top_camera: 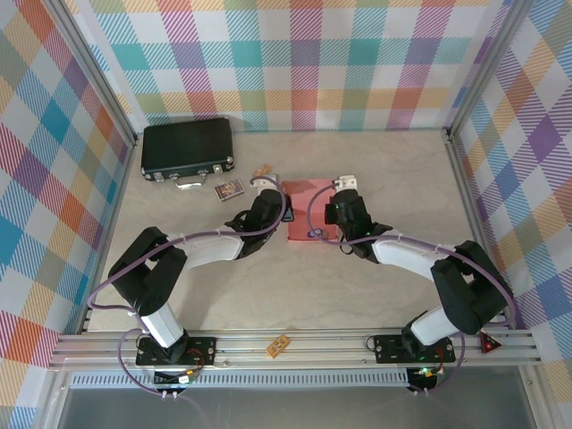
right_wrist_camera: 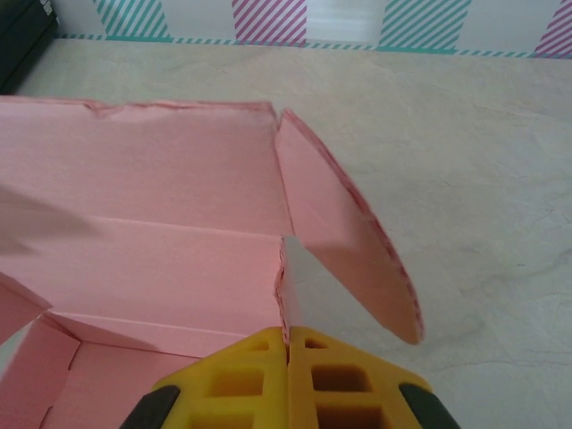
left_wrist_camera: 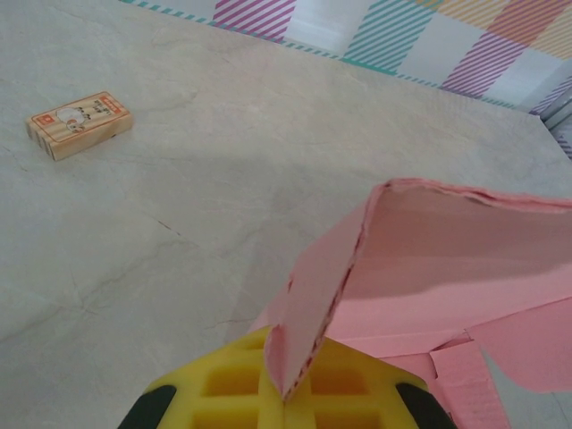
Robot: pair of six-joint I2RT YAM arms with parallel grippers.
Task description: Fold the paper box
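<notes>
Step in hand: judged to be standing the side walls up, with one flap pinched from each side.
Left gripper (left_wrist_camera: 284,393): black, with yellow waffle-moulded pads (left_wrist_camera: 223,384) closed on the lower edge of the tall left side flap (left_wrist_camera: 317,286), which is raised steeply off the table.
Right gripper (right_wrist_camera: 288,344): same yellow pads, closed on a small pale corner tab (right_wrist_camera: 308,290) just beside the big round-edged end flap (right_wrist_camera: 357,241).
Doing it well: swing each flap about its printed crease rather than pulling outward. Raise both sides evenly so the base stays flat on the table. Pinch lightly and near the fold.
Risk: thin card likely to buckle or tear along the ragged die-cut edge if tugged sideways, and the sheet likely to slide if one arm leads.
Position: salmon-pink die-cut thin-card paper box (top_camera: 308,210) at mid-table on the pale marble-look tabletop (top_camera: 295,286), between the two grippers and well apart from the black hard case with metal handle (top_camera: 188,147) at far left.
Look: plain and unprinted, matte, with faint fibre lines. Broad back panel creased lengthwise, loose tabs at the near corners, lid not yet closed, only partly formed.
Nearby: small wooden block with a printed label (left_wrist_camera: 79,125), lying apart from the box.
</notes>
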